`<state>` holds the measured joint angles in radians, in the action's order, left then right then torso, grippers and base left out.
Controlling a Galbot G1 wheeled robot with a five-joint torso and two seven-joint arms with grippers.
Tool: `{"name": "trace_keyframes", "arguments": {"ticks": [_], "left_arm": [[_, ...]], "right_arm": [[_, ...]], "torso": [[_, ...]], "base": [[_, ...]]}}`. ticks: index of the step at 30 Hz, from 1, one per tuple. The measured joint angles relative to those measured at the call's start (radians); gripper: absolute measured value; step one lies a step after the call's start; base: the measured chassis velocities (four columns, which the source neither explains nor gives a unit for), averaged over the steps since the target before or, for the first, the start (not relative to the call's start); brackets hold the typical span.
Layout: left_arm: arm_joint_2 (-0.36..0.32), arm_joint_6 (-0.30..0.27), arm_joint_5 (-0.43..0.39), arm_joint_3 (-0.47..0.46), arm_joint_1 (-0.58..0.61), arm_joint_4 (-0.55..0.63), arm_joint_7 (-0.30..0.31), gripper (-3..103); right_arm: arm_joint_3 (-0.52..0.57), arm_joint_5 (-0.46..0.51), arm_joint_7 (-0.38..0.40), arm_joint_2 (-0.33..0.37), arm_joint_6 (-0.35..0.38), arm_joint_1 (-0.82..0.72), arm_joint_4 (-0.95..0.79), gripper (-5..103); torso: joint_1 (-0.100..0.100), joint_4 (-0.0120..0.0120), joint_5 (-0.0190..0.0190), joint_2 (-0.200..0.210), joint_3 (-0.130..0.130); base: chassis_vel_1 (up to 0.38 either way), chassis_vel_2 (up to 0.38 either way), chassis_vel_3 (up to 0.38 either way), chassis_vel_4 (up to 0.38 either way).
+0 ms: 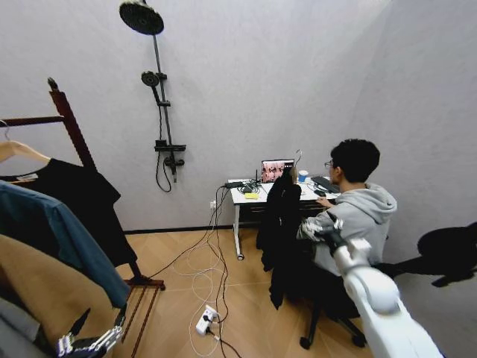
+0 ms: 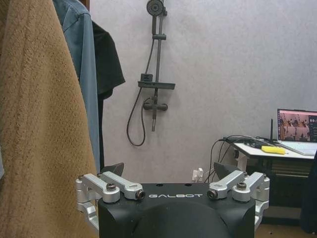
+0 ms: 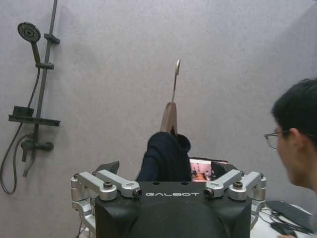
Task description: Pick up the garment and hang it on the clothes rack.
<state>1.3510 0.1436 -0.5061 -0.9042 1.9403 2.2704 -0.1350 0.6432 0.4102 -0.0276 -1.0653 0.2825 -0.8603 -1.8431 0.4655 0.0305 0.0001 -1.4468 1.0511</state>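
The garment, a long black jacket on a light wooden hanger, hangs upright in front of the desk, its metal hook pointing up free. My right gripper is held out just to its right. In the right wrist view the garment stands straight ahead of the right gripper, whose fingertips are spread apart; what holds the hanger up is hidden. The clothes rack stands at the far left. My left gripper hangs low beside the rack, and the left gripper is open and empty.
The rack carries a short black top, a teal shirt and a brown garment. A black shower fixture is on the back wall. A person sits at a desk. Cables and a power strip lie on the floor.
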Motion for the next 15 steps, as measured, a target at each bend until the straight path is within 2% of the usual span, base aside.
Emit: {"name": "trace_keyframes", "arguments": {"ticks": [1,5,7,8,10,12,15], "left_arm": [[0.0,0.0,0.0,0.0,0.0,0.0,0.0,100],[0.0,0.0,0.0,0.0,0.0,0.0,0.0,100],[0.0,0.0,0.0,0.0,0.0,0.0,0.0,100],[0.0,0.0,0.0,0.0,0.0,0.0,0.0,100],[0.0,0.0,0.0,0.0,0.0,0.0,0.0,100],[0.0,0.0,0.0,0.0,0.0,0.0,0.0,100],[0.0,0.0,0.0,0.0,0.0,0.0,0.0,100]], "right_arm": [[-0.031,0.015,-0.006,0.002,-0.01,0.063,0.042,100],[-0.073,0.019,0.014,-0.015,-0.02,0.151,0.102,100],[-0.105,0.011,0.07,-0.045,-0.005,0.222,0.165,102],[-0.105,0.011,0.07,-0.045,-0.005,0.222,0.165,102],[-0.123,0.011,0.13,-0.062,0.033,0.245,0.186,98],[-0.126,0.011,0.144,-0.065,0.038,0.246,0.19,98],[-0.133,0.042,0.172,-0.081,0.052,0.242,0.202,84]], "torso": [[0.0,-0.0001,0.0001,0.0,0.0],[0.0,0.0,-0.0005,0.0,0.0],[0.0,-0.0003,0.0001,0.0,0.0],[0.0,-0.0003,0.0001,0.0,0.0],[0.0,0.0,-0.0004,0.0,0.0],[0.0,0.0,-0.0001,0.0,0.0],[0.0,0.0,-0.0002,0.0,0.0]], "base": [[-0.011,0.028,0.023,-0.055],[-0.003,0.007,0.006,-0.014],[0.0,0.0,0.0,0.0],[0.0,0.0,0.0,0.0],[0.0,0.0,0.0,0.0],[0.0,0.0,0.0,0.0],[0.0,0.0,0.0,0.0]]}}
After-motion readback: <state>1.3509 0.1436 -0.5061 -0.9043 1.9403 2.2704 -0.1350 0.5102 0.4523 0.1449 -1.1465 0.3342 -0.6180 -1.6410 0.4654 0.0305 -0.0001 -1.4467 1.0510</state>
